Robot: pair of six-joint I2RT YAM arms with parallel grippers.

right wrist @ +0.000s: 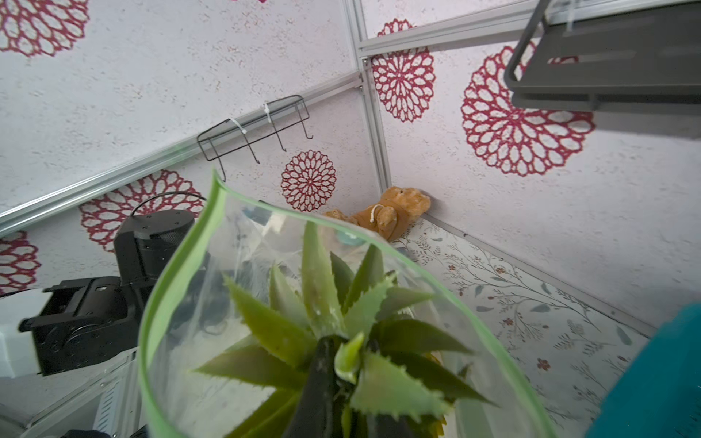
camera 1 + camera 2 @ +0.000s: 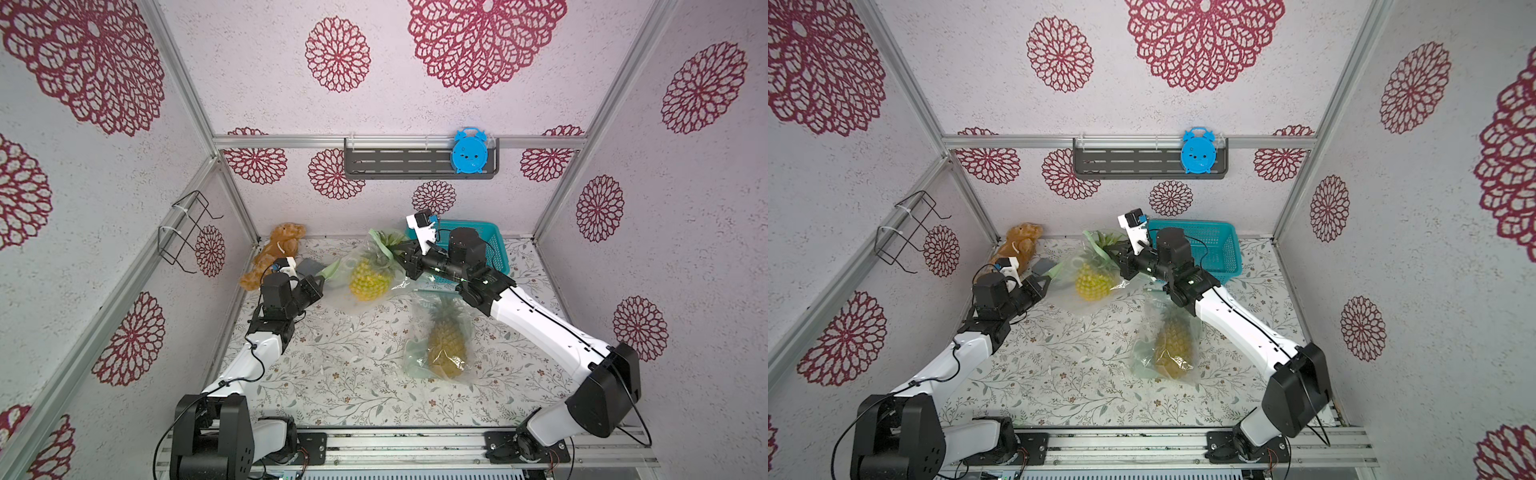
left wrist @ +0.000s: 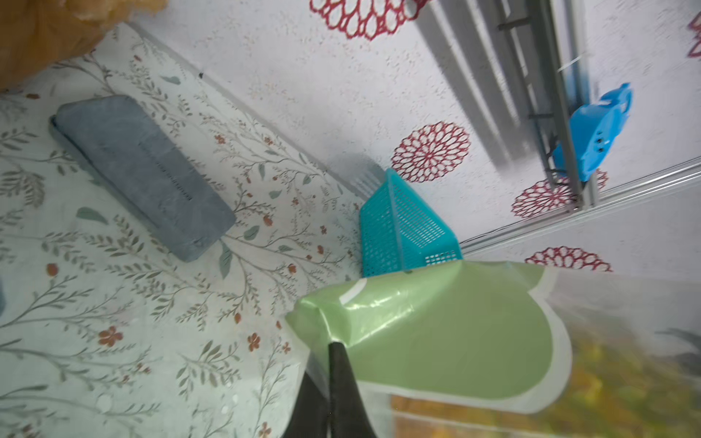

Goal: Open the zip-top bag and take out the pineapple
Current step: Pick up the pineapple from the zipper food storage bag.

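Plastic bag: clear zip-top bag with a green rim (image 2: 353, 259) was stretched between both arms at the back of the floral-print worktop (image 2: 332, 374), its mouth open.
Pineapple: yellow pineapple with a green spiky crown (image 2: 368, 284) sat inside that bag, crown at the mouth.
Left tool (image 3: 333, 347): pinched together on the bag's green corner.
Right tool (image 1: 343, 349): reached into the mouth, apparently clamped on the crown leaves; leaves partly hid it.
Other bag: second bagged pineapple (image 2: 446, 340) lay flat beside the right arm.
Basket: teal plastic mesh basket (image 2: 494, 245) stood behind the right arm.
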